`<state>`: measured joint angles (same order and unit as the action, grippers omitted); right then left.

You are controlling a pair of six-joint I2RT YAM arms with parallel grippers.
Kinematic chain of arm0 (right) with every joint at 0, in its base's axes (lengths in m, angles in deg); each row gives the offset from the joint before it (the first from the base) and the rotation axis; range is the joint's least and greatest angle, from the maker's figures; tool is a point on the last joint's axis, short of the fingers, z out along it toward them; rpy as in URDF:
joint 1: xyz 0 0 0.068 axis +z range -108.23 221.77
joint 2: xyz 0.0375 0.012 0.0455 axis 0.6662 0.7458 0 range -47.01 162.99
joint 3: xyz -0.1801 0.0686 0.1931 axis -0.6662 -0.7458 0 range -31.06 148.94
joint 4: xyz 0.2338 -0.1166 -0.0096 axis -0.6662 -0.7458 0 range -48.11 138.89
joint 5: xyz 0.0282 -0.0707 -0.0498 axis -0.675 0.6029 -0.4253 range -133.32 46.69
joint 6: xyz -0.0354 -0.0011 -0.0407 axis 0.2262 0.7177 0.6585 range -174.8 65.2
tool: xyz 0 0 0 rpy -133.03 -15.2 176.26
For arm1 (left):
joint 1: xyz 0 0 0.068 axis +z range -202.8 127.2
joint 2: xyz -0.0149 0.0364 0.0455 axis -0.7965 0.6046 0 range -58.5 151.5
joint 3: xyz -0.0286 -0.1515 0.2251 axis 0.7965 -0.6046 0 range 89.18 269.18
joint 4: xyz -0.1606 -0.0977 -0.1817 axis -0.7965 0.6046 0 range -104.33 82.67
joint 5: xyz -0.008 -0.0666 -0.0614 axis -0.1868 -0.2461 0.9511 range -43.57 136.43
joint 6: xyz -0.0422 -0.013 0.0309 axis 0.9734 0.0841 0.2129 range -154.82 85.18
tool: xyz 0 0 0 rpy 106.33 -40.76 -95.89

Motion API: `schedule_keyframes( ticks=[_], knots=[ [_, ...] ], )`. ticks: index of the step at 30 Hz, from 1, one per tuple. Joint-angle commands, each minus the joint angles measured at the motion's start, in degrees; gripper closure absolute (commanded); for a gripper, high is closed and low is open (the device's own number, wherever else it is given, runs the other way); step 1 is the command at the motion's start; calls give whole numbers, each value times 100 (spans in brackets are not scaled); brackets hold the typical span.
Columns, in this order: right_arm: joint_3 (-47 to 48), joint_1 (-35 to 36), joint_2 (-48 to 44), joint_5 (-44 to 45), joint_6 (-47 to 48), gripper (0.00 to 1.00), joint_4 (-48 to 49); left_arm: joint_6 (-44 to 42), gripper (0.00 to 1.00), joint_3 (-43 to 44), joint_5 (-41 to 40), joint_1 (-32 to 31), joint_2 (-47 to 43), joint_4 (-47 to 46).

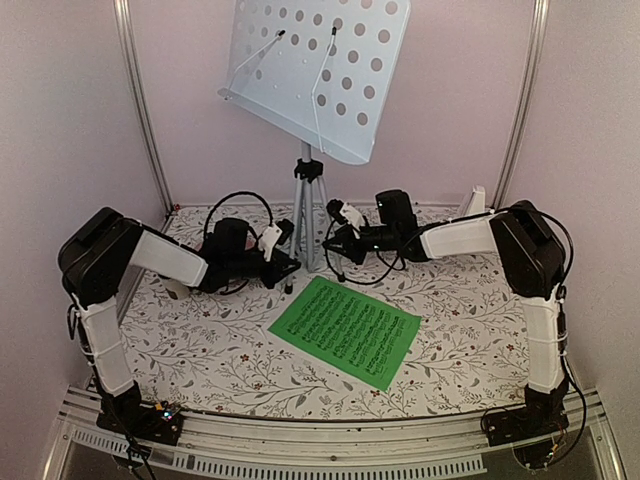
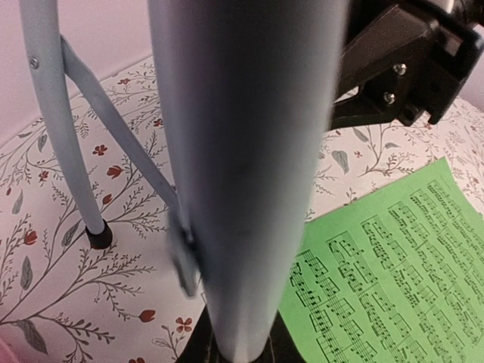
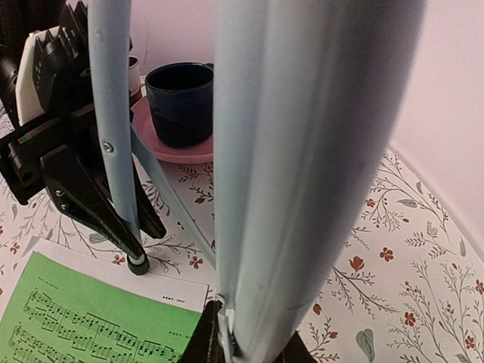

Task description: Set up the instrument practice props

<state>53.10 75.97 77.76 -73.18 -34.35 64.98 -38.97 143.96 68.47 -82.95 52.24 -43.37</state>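
Near edge: a ribbed metal rail (image 1: 330, 445) holds both arm bases, and the worktop (image 1: 200, 365) begins just beyond it.
Worktop: flat and matt, printed with grey vines and small red flowers. Bare strips of it show to the left and right of the sheets.
Green sheet (image 1: 347, 330): thin paper printed with black staves. It lies flat and skewed, nearer than both end effectors and between the arms.
White sheet (image 3: 151, 281): lies under the green one. Only a strip along the far edge shows, just short of the left end effector's tips.
Left end effector (image 2: 238, 344): pinching a leg of the music stand (image 1: 306, 190). The smooth grey tube rises from between its dark fingers.
Right end effector (image 3: 253, 340): also pinching a leg of the stand, just across the centre pole from the left one. Cables loop beside both.
Stand legs: slim round tubes with black rubber feet, braced by flat struts.
Desk (image 1: 300, 80): a pale sheet punched with round holes, tilted, with two wire arms. It overhangs both end effectors.
Cup (image 3: 180, 102): dark blue and glossy, standing on a pink plate (image 3: 155, 144) beyond the left end effector.
Metronome (image 1: 477, 200): only a white tip shows, behind the right forearm by the back wall.
Far edges: pale pink walls, with metal uprights (image 1: 140, 110) at the back corners.
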Motion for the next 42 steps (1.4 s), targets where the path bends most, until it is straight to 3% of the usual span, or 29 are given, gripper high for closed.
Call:
schedule_keyframes(
  ticks=[1, 7, 17, 24, 29, 34, 39, 42],
  knots=[
    [-207, -253, -267, 1554, 410, 100, -203, -49, 100, -166, -334, 314, -658, -58],
    [-456, -307, -468, 2211, 497, 100, -156, -14, 100, -310, -563, 595, -866, 48],
    [-937, -667, -781, 2556, 663, 100, -45, 25, 100, -565, -757, 654, -720, -151],
    [-1167, -905, -952, 2242, 812, 100, -85, -64, 100, -451, -836, 816, -602, -15],
    [-1131, -899, -983, 1667, 891, 99, -122, 48, 100, -160, -158, 707, -329, 1],
    [-1054, -794, -856, 1501, 899, 96, -234, 27, 100, -47, 20, 374, -128, -172],
    [-1030, -717, -818, 1445, 987, 83, -358, 89, 99, 2, 65, 326, -16, -252],
    [-1012, -714, -812, 1420, 995, 66, -410, 69, 88, 61, 7, 326, 23, -149]
  ],
)
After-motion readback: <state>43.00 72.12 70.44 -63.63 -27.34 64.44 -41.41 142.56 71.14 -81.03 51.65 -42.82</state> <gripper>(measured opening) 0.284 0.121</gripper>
